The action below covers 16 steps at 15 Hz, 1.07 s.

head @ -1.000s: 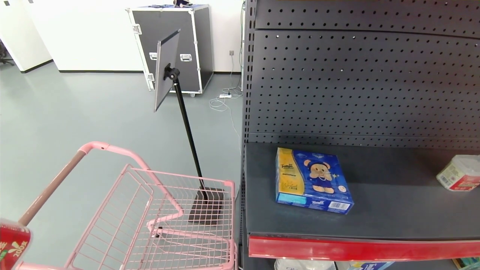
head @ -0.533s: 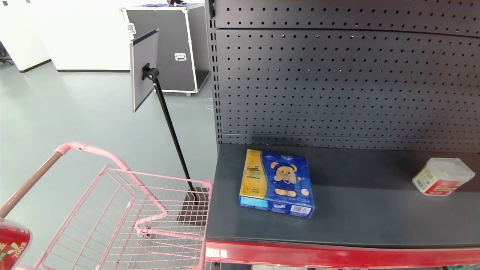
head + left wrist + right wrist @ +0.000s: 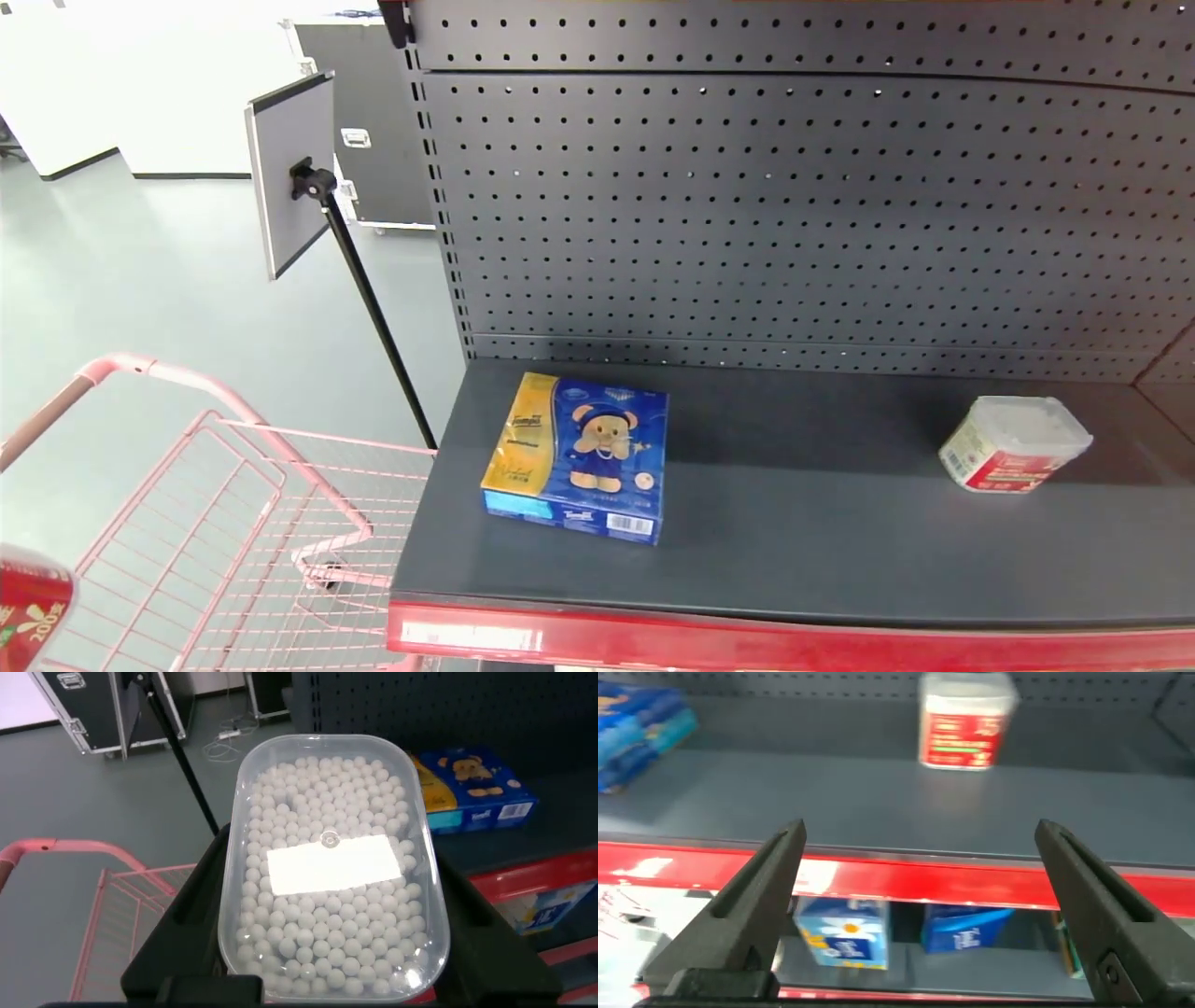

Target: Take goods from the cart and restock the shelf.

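Note:
My left gripper (image 3: 332, 929) is shut on a clear tub of white balls (image 3: 332, 868), lid toward the camera; its red label (image 3: 28, 607) shows at the lower left of the head view, above the pink cart (image 3: 205, 523). On the dark shelf (image 3: 840, 541) a blue tissue box (image 3: 579, 457) lies flat at the left. A matching white tub with a red label (image 3: 1013, 443) stands at the right. My right gripper (image 3: 920, 896) is open and holds nothing, level with the shelf's red front edge (image 3: 906, 873), below that tub (image 3: 965, 719).
A sign on a black pole (image 3: 289, 173) stands left of the shelf, a black flight case (image 3: 359, 131) behind it. A perforated back panel (image 3: 794, 205) closes the shelf's rear. Blue packs (image 3: 840, 933) sit on the lower shelf. Bare shelf lies between box and tub.
The head camera has swung right, so shelf, cart and sign have slid left in the picture. The held tub keeps its place at the lower left corner.

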Motion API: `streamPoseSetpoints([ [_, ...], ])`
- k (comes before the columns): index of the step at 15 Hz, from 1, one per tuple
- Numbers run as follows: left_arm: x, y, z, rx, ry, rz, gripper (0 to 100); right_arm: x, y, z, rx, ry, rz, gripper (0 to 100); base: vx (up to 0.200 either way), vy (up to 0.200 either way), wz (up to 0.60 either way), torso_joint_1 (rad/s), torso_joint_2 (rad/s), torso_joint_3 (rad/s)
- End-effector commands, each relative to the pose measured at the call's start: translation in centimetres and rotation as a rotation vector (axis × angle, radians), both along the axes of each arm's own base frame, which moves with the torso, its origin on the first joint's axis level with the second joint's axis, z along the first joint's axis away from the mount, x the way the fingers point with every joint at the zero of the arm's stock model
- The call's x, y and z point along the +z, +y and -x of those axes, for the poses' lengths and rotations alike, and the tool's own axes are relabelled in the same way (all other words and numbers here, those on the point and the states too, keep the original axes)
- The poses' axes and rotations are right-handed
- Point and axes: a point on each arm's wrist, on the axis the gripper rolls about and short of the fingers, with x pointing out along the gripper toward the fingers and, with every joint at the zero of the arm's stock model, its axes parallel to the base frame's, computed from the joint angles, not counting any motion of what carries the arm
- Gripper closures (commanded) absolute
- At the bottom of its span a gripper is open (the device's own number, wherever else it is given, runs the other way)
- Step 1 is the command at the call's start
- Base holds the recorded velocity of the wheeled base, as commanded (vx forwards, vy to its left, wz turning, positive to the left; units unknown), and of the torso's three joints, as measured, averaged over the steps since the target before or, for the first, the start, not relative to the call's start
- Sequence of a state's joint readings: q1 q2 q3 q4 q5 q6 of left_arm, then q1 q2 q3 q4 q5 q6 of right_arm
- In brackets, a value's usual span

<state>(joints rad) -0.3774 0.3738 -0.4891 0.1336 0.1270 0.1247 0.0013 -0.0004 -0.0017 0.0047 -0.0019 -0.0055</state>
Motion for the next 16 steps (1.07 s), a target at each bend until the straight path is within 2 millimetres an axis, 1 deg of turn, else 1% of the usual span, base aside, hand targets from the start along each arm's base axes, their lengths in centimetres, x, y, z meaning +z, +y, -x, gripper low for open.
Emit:
streamPoseSetpoints([
  [1,0.01,-0.01,-0.04,0.0,0.0,-0.006,100,0.0,0.0,0.0,0.001,0.001,0.001,0,0.0,-0.2,0.0,-0.002,0.0,0.002],
  [16,0.28,-0.03,-0.04,-0.008,-0.013,-0.03,100,0.0,0.0,0.0,0.001,0.001,0.002,0,0.0,-0.2,0.0,0.002,0.0,0.001],
])
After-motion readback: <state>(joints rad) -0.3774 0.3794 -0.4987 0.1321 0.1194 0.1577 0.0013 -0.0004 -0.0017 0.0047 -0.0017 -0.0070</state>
